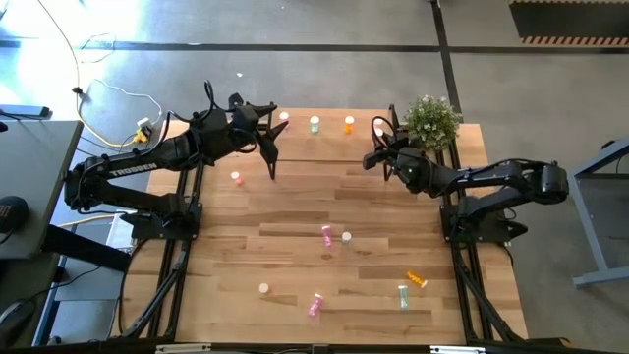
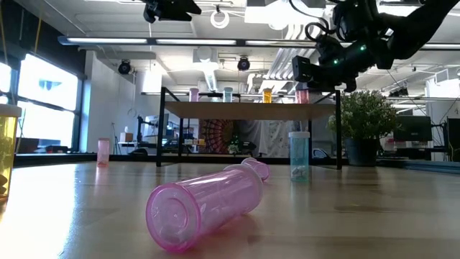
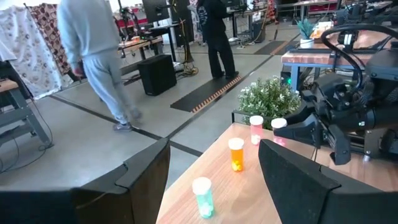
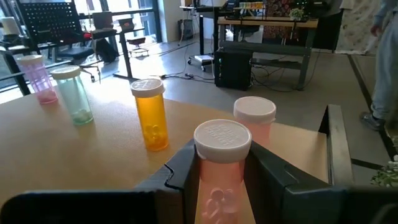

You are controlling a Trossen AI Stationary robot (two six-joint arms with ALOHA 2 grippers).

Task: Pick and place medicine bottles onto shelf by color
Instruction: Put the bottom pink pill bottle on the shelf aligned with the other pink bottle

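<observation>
Light-wood shelf [image 1: 329,138] on its thin black frame runs along the desk's [image 1: 295,236] far edge with pink, pale green and orange bottles standing in a row, and the right claw [image 4: 222,165] is up over its right end clenched on a salmon-red bottle [image 4: 222,168], so I'd lower it straight down just beside the other salmon-red bottle [image 4: 254,121] already standing there, keep it upright, and only let go once the base sits flat. Left claw [image 3: 211,180] hovers spread wide and empty over the shelf's left end, and the remaining bottles, tiny see-through cylinders with whitish caps, are scattered across the desk, some lying on their sides like the pink bottle [image 2: 208,208] up close in the low view.
</observation>
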